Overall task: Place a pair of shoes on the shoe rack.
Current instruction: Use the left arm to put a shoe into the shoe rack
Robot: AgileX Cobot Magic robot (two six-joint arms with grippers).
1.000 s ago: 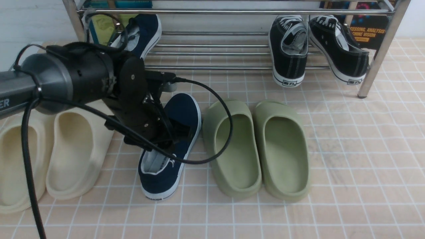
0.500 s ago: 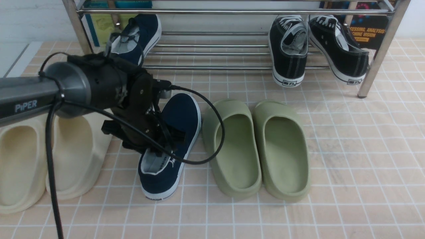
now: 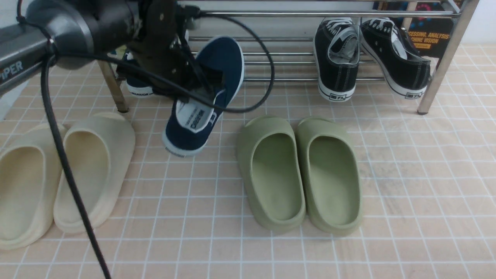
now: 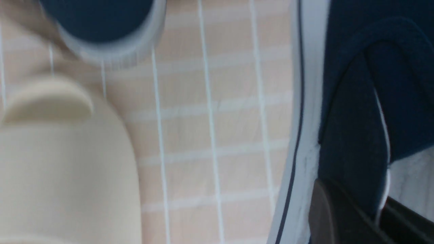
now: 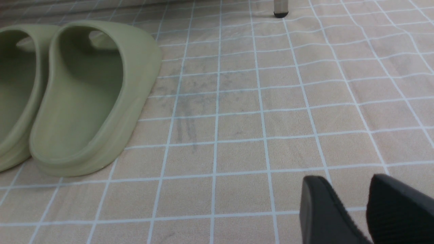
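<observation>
My left gripper is shut on the side wall of one navy-blue shoe and holds it off the tiled floor, toe tilted up toward the shoe rack. In the left wrist view the dark fingers pinch that shoe's collar. The other navy shoe rests at the rack's left end, mostly hidden behind my arm; its heel shows blurred in the left wrist view. My right gripper hovers open over bare tiles, with nothing between its fingers; the front view does not show it.
Two black lace-up sneakers lean on the rack's right side. Olive-green slides lie in the middle of the floor, cream slides at the left. A black cable loops off my left wrist.
My left gripper closed on the navy shoe lying on the floor, then lifted it up and carried it toward the rack. The right gripper has stayed still.
</observation>
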